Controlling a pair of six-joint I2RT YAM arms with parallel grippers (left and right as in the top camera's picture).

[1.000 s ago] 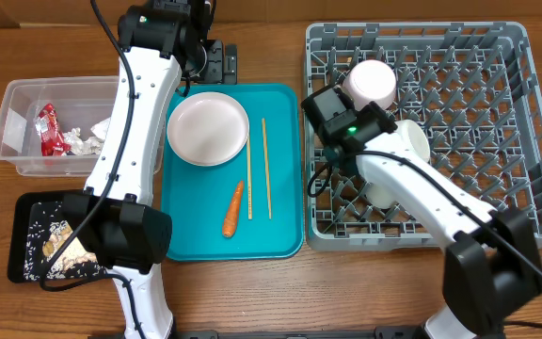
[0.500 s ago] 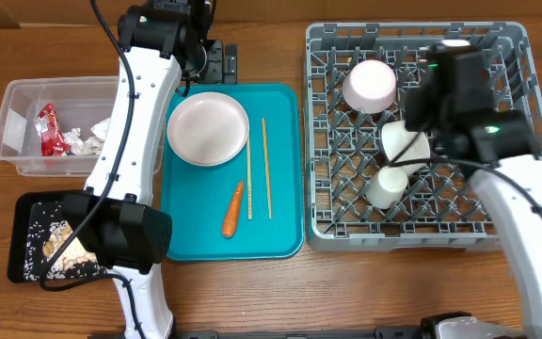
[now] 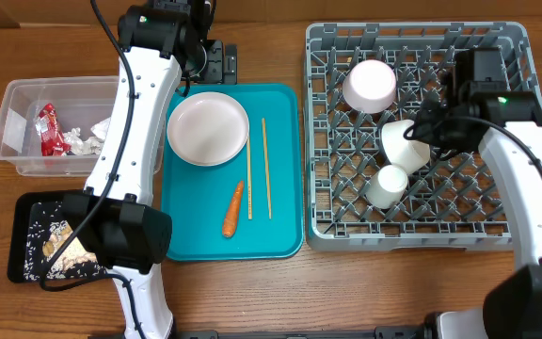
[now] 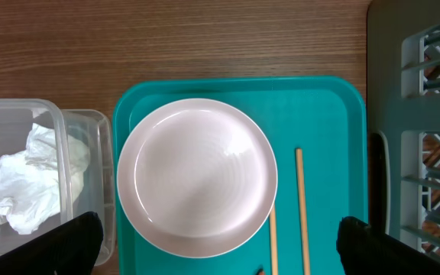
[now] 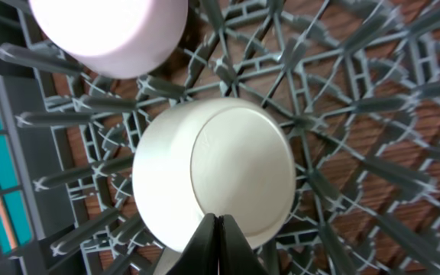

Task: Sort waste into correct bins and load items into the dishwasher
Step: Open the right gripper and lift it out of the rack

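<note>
- Rack [image 3: 412,237]: upper bowl [image 3: 370,85], lower bowl [image 3: 405,143] and cup [image 3: 386,185] loaded.
- Teal tray [image 3: 280,235]: your plate [image 3: 207,129], chopsticks [image 3: 265,169] and carrot [image 3: 233,209] are left to do.
- Tub [image 3: 17,104]: napkin [image 4: 14,191] and wrapper [image 3: 47,130] binned.
- Black tray [image 3: 22,212]: rice scraps in.
- Right gripper [image 5: 217,237]: pinched closed, empty, just above the lower bowl.
- Left gripper [image 4: 221,248]: spread wide, empty, hovering over the plate.

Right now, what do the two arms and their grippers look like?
The left arm and right arm match: smooth white tubular links, chunky black joint housings, thin black cables running alongside. A small green light glows on the right arm's black wrist housing. The left gripper and right gripper both have black fingers.
</note>
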